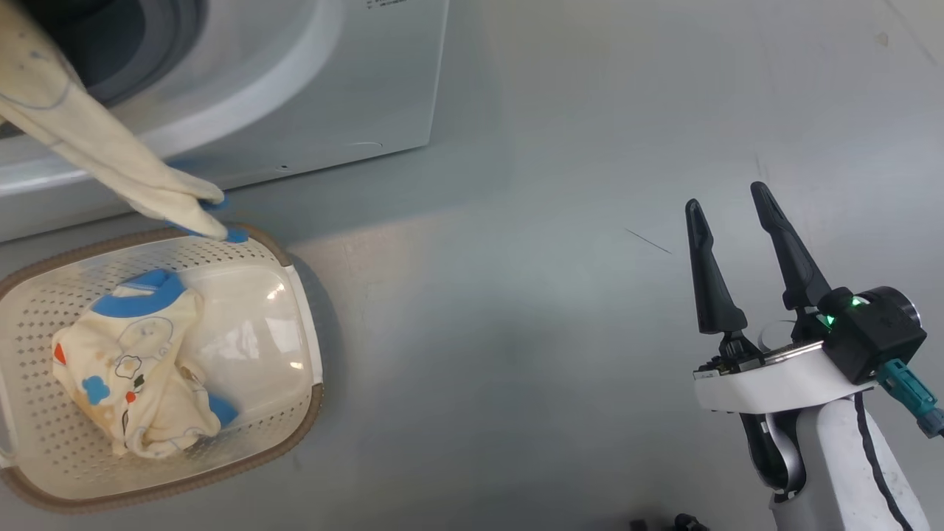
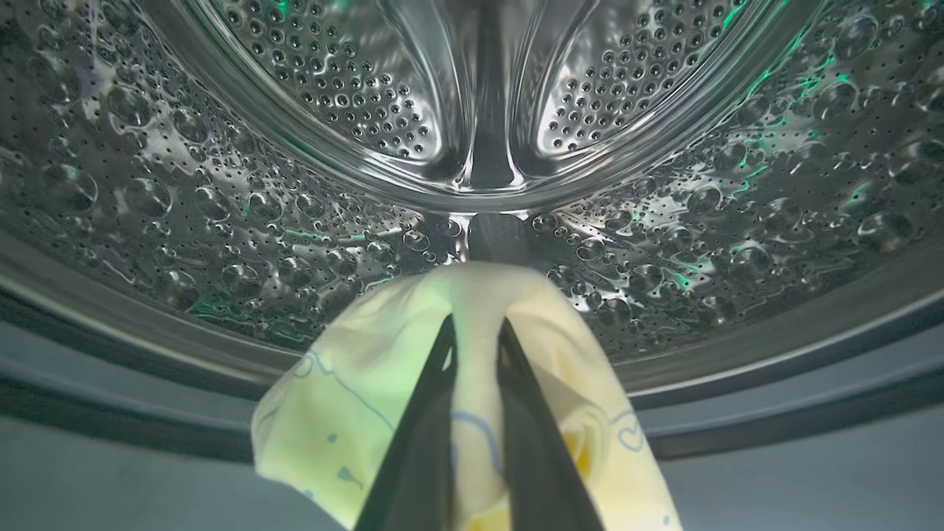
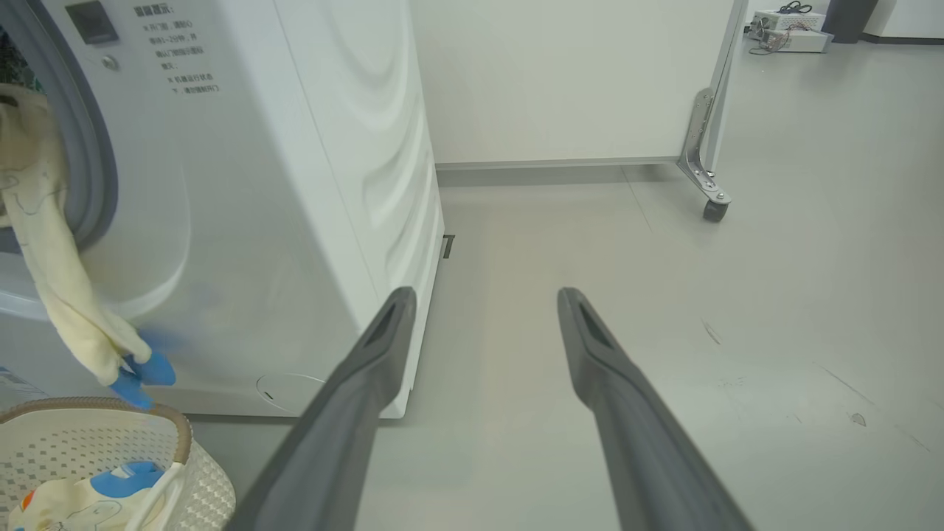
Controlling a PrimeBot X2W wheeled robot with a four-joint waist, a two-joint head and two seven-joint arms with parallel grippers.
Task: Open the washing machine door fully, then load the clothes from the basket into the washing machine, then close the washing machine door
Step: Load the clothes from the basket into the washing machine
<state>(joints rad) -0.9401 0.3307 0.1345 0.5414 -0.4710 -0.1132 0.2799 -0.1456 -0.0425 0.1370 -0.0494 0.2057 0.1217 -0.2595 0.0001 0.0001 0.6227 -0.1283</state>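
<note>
The white washing machine (image 1: 332, 88) stands at the upper left with its porthole open; the washing machine door is out of view. My left gripper (image 2: 477, 324) is shut on a cream-yellow garment (image 2: 354, 398) at the mouth of the steel drum (image 2: 221, 206). That garment (image 1: 96, 147) trails out of the porthole, its blue cuff hanging by the basket's far rim. The basket (image 1: 310, 413) sits on the floor in front of the machine with another piece of the clothes (image 1: 140, 376) crumpled inside. My right gripper (image 1: 726, 195) hovers open over the floor, far to the right, holding nothing.
Grey floor (image 1: 553, 295) stretches between the basket and my right arm. In the right wrist view a white panel on a caster (image 3: 712, 206) stands beyond the machine's side, in front of a pale wall.
</note>
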